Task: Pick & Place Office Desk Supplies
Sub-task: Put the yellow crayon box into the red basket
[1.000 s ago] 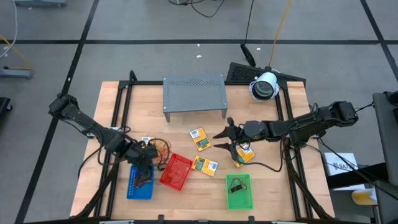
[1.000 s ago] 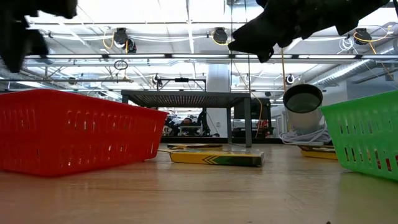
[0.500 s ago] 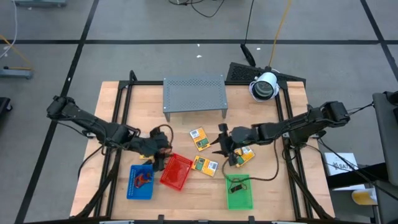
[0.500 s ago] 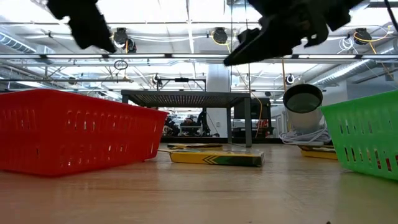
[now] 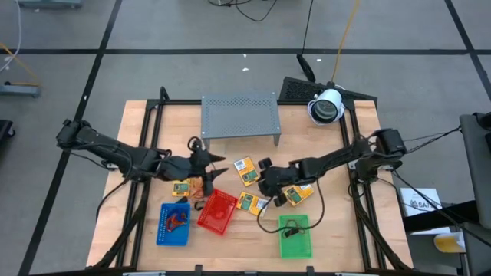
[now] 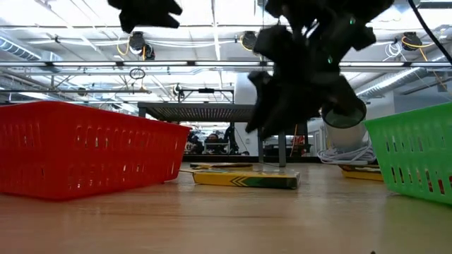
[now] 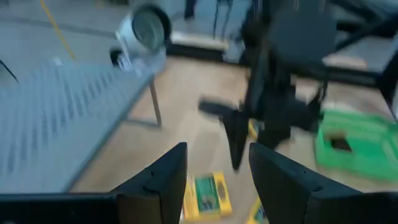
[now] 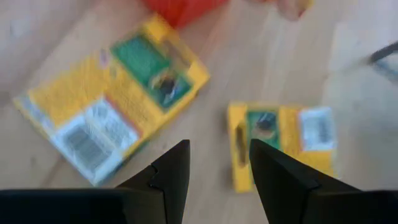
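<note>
Yellow-orange packets lie flat on the wooden table: one (image 5: 244, 170) near the middle, one (image 5: 252, 203) beside the red tray (image 5: 217, 211), one (image 5: 301, 192) under my right arm, and one (image 5: 182, 188) at the left. Orange rubber bands (image 5: 201, 186) lie by that left packet. More red bands (image 5: 176, 221) sit in the blue tray (image 5: 173, 224). My left gripper (image 5: 217, 164) hangs open above the bands, pointing toward the table's right. My right gripper (image 5: 266, 186) is open, slanting down over two packets (image 8: 112, 106) (image 8: 280, 140), with nothing between its fingers.
A grey perforated rack (image 5: 239, 115) stands at the far middle, with a white round lamp-like object (image 5: 326, 106) at the far right. A green tray (image 5: 295, 236) with a dark clip inside sits near the front edge. Bare wood shows between the rack and the packets.
My left gripper has risen from over the blue tray and swung toward the far edge and the table's right, tipping from pointing down to nearly level. My right gripper has sunk and moved toward the table's left, toward the packet by the red tray, rolling as it went.
</note>
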Action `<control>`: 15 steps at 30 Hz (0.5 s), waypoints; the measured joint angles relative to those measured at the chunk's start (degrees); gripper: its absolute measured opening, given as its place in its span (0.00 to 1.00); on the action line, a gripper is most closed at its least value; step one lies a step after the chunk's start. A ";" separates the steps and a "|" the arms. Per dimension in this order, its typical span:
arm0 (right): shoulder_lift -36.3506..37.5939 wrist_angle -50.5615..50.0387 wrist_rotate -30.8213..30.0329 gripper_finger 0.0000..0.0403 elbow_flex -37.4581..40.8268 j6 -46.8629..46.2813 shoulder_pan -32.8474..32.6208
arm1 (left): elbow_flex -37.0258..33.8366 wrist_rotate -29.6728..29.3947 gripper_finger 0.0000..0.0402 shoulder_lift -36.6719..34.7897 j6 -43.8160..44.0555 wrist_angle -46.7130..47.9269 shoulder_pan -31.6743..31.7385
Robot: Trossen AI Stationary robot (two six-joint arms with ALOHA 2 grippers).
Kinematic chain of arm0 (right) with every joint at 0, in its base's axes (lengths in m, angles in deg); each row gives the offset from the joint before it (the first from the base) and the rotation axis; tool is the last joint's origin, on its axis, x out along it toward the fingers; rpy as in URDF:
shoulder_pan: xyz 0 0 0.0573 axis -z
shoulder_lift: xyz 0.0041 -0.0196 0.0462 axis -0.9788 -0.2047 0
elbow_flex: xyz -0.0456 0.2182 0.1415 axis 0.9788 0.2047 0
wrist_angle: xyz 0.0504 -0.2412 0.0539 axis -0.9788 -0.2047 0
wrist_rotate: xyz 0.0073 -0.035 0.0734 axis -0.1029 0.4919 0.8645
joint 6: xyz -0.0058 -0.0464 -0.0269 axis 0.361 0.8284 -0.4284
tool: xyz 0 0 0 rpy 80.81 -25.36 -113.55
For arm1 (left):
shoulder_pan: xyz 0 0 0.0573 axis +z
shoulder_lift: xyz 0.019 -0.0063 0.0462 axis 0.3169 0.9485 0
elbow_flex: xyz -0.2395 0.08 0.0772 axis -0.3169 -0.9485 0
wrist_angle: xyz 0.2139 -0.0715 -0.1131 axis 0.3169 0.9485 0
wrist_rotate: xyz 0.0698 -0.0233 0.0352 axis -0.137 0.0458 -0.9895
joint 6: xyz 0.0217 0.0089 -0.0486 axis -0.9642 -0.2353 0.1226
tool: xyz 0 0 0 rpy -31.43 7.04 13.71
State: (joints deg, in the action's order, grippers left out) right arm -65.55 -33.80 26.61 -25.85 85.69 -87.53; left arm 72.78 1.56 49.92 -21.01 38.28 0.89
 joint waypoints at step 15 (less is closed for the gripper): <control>-5.17 1.63 -8.17 0.38 0.02 0.17 0.00 | 0.00 -1.26 0.45 0.02 -8.84 -9.32 -0.07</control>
State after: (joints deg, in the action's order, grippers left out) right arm -70.72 -32.17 18.44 -25.83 85.86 -87.53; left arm 72.78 0.30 49.94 -29.84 28.95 0.83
